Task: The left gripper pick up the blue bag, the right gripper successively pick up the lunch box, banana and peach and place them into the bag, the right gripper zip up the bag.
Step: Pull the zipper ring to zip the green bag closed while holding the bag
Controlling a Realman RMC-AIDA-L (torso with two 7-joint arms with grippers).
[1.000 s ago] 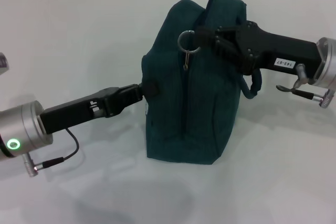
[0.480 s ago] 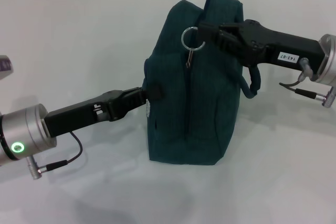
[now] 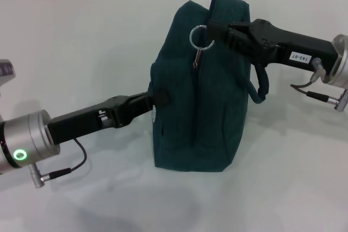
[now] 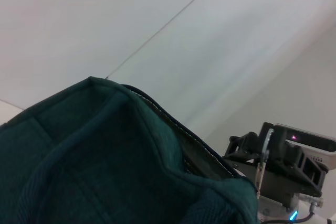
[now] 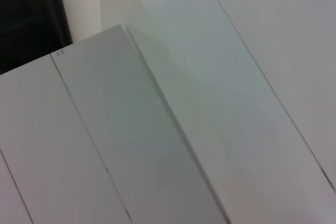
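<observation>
The left gripper clamps the blue bag's side to steady it upright, while the right gripper pinches the silver zip ring at its top.

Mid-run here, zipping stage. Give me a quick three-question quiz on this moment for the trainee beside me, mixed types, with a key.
1. True or false: the right gripper is at the silver ring zip pull near the top of the blue bag.
2. Which gripper grips the bag's side, about halfway up? A) the left gripper B) the right gripper C) neither
3. Fill in: of the lunch box, banana and peach, the number visible outside the bag on the white table is ____.

Key: 1 true. 2 A. 3 none; the bag stands upright with no fruit or box in sight.
</observation>
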